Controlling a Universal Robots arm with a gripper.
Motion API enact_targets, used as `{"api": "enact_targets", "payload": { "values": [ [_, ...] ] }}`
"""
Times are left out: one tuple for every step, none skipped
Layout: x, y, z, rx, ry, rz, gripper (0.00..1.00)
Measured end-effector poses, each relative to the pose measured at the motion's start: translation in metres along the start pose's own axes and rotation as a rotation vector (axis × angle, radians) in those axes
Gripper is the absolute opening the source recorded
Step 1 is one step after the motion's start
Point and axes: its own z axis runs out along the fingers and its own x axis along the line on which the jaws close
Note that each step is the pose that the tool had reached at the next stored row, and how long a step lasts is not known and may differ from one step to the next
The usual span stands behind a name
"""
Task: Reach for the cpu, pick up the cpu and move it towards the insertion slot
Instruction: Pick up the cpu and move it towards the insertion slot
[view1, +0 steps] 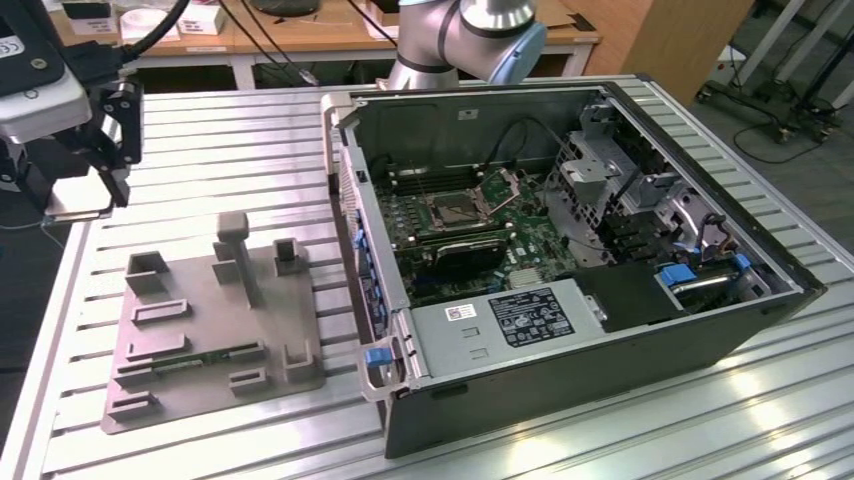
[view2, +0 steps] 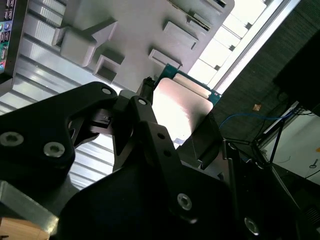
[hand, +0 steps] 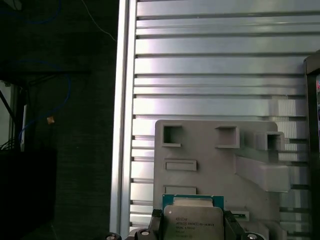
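Black gripper (view2: 175, 114) linkage, nearest the lens in the second wrist view: the tool is clenched on the cpu (view2: 179, 102), with one finger (view2: 146, 100) pressed to each of two opposite edges. The cpu is carried clear above the grey plastic tray (view2: 125, 30), and glare is caught on its pale metal face. A slatted aluminium table (view2: 35, 60) is recorded beneath the tray.

First wrist view: the cpu (hand: 194, 220) is seen face-on between the fingers of the gripper (hand: 193, 232), over one end of the tray (hand: 215, 160). Square and oblong recesses are noted across the rest of the tray.

Exterior view: the gripper (view1: 96, 185) is held high, beyond a corner of the tray (view1: 200, 300), on the side away from the open computer case (view1: 574, 400). The insertion slot (view1: 454, 210) is set in the board inside that case, well apart from the tray on its opposite side. Its hinged metal plate (view1: 507, 183) is raised.

Hazards, as judged:
- Hold is taken on thin edges only, so the chip could be twisted or dropped if jolted.
- The case wall between tray and slot could be struck if the crossing is made too low.
- The raised plate or the black cable (view1: 527, 135) could be fouled on approach.
- If the chip is brought in tilted or rotated, it could be seated wrongly and the socket contacts bent.
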Motion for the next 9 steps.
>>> {"api": "enact_targets", "payload": {
  "values": [
    [-0.0003,0.0001,-0.0008,0.0000,0.0000,0.000,0.55],
    [-0.0005,0.0002,-0.0020,0.0000,-0.0001,0.000,0.55],
    [-0.0006,0.0004,-0.0033,-0.0001,-0.0002,0.000,0.55],
    [-0.0008,0.0005,-0.0046,-0.0001,-0.0004,0.000,0.55],
    [-0.0010,0.0007,-0.0060,-0.0001,-0.0004,0.000,0.55],
    [-0.0011,0.0010,-0.0076,0.0000,-0.0007,0.000,0.55],
    [-0.0011,0.0013,-0.0095,0.0000,-0.0009,0.000,0.55],
    [-0.0012,0.0015,-0.0115,-0.0001,-0.0011,0.000,0.55],
    [-0.0012,0.0017,-0.0137,-0.0001,-0.0011,0.000,0.55]
  ]
}}
